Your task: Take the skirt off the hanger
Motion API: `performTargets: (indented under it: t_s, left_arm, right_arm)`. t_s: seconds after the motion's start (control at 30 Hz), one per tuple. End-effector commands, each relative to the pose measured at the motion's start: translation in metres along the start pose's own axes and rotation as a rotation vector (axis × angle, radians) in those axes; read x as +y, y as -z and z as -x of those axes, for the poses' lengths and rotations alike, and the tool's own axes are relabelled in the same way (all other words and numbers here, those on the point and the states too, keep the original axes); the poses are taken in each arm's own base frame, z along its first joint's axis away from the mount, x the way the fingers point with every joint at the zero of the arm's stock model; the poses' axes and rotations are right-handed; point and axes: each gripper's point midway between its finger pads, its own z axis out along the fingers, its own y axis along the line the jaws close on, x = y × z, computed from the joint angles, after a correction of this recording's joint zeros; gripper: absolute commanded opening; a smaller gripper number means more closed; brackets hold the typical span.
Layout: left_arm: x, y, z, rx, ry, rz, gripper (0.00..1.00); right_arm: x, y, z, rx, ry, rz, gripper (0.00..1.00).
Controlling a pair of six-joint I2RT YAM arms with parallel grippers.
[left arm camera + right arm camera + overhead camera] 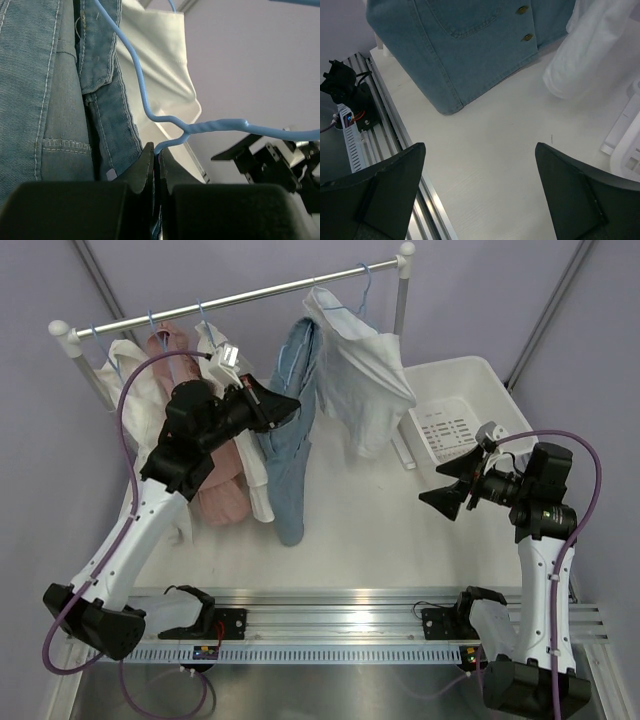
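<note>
The skirt [290, 445] is blue denim and hangs below the rail [240, 298], its hem clear above the table. In the left wrist view the denim [50, 100] fills the left side, next to the thin blue wire hanger [220, 125]. My left gripper [157, 152] is shut on the hanger's wire just below its twisted neck, up against the skirt's top [293, 408]. My right gripper [440, 485] stands open over the table to the right, nothing between its fingers [480, 165]. The skirt's buttoned hem [470, 45] lies ahead of it.
A white garment [365, 380] hangs right of the skirt and shows in the right wrist view [600, 55]. Pink [215, 485] and white clothes hang to the left. A white basket [460, 410] sits at the back right. A metal rail [350, 615] runs along the near edge.
</note>
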Motion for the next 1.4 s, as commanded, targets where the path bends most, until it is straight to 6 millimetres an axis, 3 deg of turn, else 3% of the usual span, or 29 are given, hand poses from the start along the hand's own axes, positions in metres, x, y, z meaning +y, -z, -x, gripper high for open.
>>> performTargets:
  t_s: [0.0, 0.07, 0.1, 0.17, 0.2, 0.23, 0.3, 0.33, 0.37, 0.4, 0.53, 0.63, 0.73, 0.9, 1.03, 1.27, 1.3, 1.37]
  left_arm:
    - [-0.039, 0.027, 0.004, -0.012, -0.061, -0.172, 0.00]
    - [-0.044, 0.038, -0.013, 0.046, -0.048, -0.210, 0.00]
    - [-0.046, 0.042, -0.019, 0.068, -0.039, -0.226, 0.00]
    - [-0.049, 0.056, -0.040, 0.135, -0.021, -0.272, 0.00]
    - [-0.050, 0.061, -0.047, 0.156, -0.016, -0.287, 0.00]
    - [-0.053, 0.068, -0.055, 0.188, -0.015, -0.318, 0.00]
    - [-0.049, 0.079, -0.074, 0.223, -0.004, -0.333, 0.00]
    - [-0.053, 0.084, -0.080, 0.238, -0.008, -0.364, 0.00]
    - [-0.046, 0.086, -0.094, 0.268, 0.009, -0.362, 0.00]
    - [-0.048, 0.091, -0.098, 0.269, 0.012, -0.376, 0.00]
    - [-0.054, 0.100, -0.121, 0.313, 0.019, -0.434, 0.00]
    - [-0.055, 0.099, -0.132, 0.331, 0.037, -0.451, 0.00]
    - [-0.059, 0.097, -0.136, 0.334, 0.035, -0.470, 0.00]
    - [-0.063, 0.093, -0.140, 0.338, 0.046, -0.488, 0.00]
    - [-0.067, 0.091, -0.143, 0.346, 0.050, -0.506, 0.00]
    - [-0.070, 0.089, -0.149, 0.368, 0.058, -0.513, 0.00]
    - [-0.070, 0.089, -0.150, 0.368, 0.059, -0.511, 0.00]
    - [-0.070, 0.089, -0.150, 0.365, 0.058, -0.512, 0.00]
  right_arm:
    - [0.015, 0.003, 0.027, -0.019, 0.042, 0.057, 0.99]
    - [0.013, 0.002, 0.030, 0.012, 0.002, 0.037, 0.98]
    - [0.014, 0.003, 0.046, 0.012, 0.022, 0.023, 0.97]
    - [0.010, -0.002, 0.051, 0.054, -0.043, -0.020, 0.95]
    - [0.013, -0.001, 0.068, 0.046, -0.017, -0.030, 0.95]
    - [0.009, -0.001, 0.071, 0.060, -0.058, -0.076, 0.94]
    - [0.009, -0.009, 0.090, 0.062, -0.063, -0.099, 0.93]
    - [-0.001, -0.013, 0.091, 0.077, -0.105, -0.146, 0.92]
    - [0.006, -0.021, 0.097, 0.083, -0.107, -0.130, 0.92]
    - [0.003, -0.023, 0.110, 0.069, -0.122, -0.175, 0.92]
    - [-0.007, -0.054, 0.127, 0.057, -0.169, -0.298, 0.93]
    - [-0.010, -0.081, 0.124, 0.073, -0.214, -0.342, 0.99]
    - [-0.018, -0.098, 0.114, 0.107, -0.226, -0.359, 0.99]
    - [-0.032, -0.109, 0.101, 0.144, -0.197, -0.417, 1.00]
    - [-0.035, -0.116, 0.089, 0.171, -0.181, -0.411, 0.90]
    - [-0.042, -0.122, 0.081, 0.189, -0.158, -0.420, 0.54]
    - [-0.042, -0.123, 0.081, 0.190, -0.155, -0.420, 0.46]
    - [-0.044, -0.123, 0.079, 0.196, -0.154, -0.426, 0.40]
